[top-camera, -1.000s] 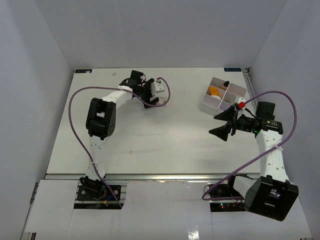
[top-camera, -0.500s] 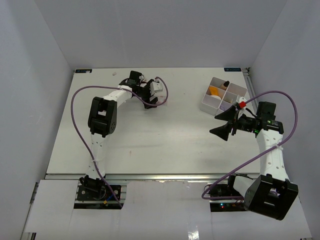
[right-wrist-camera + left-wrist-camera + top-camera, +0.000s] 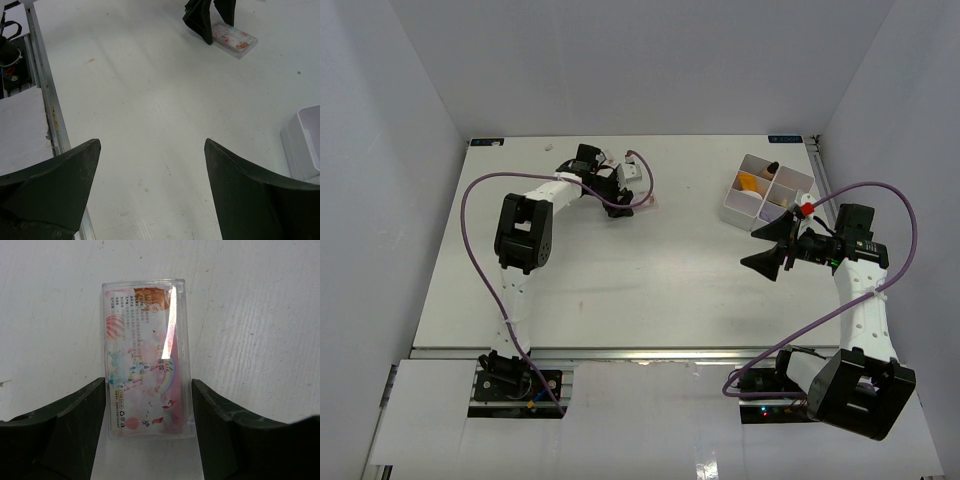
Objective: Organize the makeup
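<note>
Packet [image 3: 146, 357]: flat clear rectangle, pink pastel print with small text inside.
Where: lying flat on the white bench [image 3: 250, 315].
Left end effector [image 3: 148, 385]: fingers against both long edges; I cannot tell if it is clamped.
Right end effector [image 3: 151, 142]: wide apart, holding nothing.

Illegible print on clear packet [image 3: 146, 357]

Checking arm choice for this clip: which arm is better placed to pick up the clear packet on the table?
Left. Its end effector straddles the flat clear packet on both sides; the right end effector hangs open, far off beside the tray.
</note>
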Tool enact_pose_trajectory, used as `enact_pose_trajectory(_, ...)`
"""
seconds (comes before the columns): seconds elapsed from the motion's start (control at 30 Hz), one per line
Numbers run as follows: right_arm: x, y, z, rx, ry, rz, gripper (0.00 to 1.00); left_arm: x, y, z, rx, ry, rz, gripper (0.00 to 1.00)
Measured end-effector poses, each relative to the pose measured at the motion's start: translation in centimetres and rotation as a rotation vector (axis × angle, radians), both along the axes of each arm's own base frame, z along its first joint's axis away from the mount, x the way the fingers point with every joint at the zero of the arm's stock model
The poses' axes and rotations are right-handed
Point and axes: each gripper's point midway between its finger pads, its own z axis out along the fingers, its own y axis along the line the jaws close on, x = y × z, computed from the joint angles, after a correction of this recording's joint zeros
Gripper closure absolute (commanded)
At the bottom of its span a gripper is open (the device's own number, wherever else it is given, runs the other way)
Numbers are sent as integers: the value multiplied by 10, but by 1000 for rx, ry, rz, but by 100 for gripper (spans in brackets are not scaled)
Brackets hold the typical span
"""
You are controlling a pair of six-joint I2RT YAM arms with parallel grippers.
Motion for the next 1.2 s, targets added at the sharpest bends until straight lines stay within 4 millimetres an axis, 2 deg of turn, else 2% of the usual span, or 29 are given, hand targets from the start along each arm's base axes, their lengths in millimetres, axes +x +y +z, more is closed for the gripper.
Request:
enact_pose_trajectory(0.07, 0, 0, 0, 0, 0, 0, 9, 0, -1, 1, -11, 13, 14, 50)
enact_pose_trajectory(0.2, 0, -1, 0, 0, 0, -3, 9, 2, -2, 1, -32, 36, 49, 66)
enact_pose_trajectory(0.33, 1, -1, 0, 0, 0, -6, 9, -3, -3, 1, -60, 58, 89, 76)
enact_pose_trajectory(0.5, 1, -2, 0, 2, 4, -8, 10, -24, -9, 3, -93, 119, 132, 81)
enact_pose_trajectory(0.67, 2, -2, -3, 14, 33, -10, 11, -71, -31, 7, -114, 206, 140, 82)
enact_pose_trajectory(0.87, 5, -3, -13, 47, 125, -23, 11, -144, -84, 23, -139, 249, 80, 83)
enact_pose_trajectory(1.0, 9, -5, -22, 83, 250, -46, 10, -197, -118, 47, -197, 234, 27, 84)
enact_pose_trajectory(1.13, 14, -7, -32, 103, 365, -79, 8, -230, -130, 69, -263, 224, 16, 83)
enact_pose_trajectory(1.2, 16, -7, -34, 129, 437, -93, 8, -236, -133, 76, -299, 201, 47, 83)
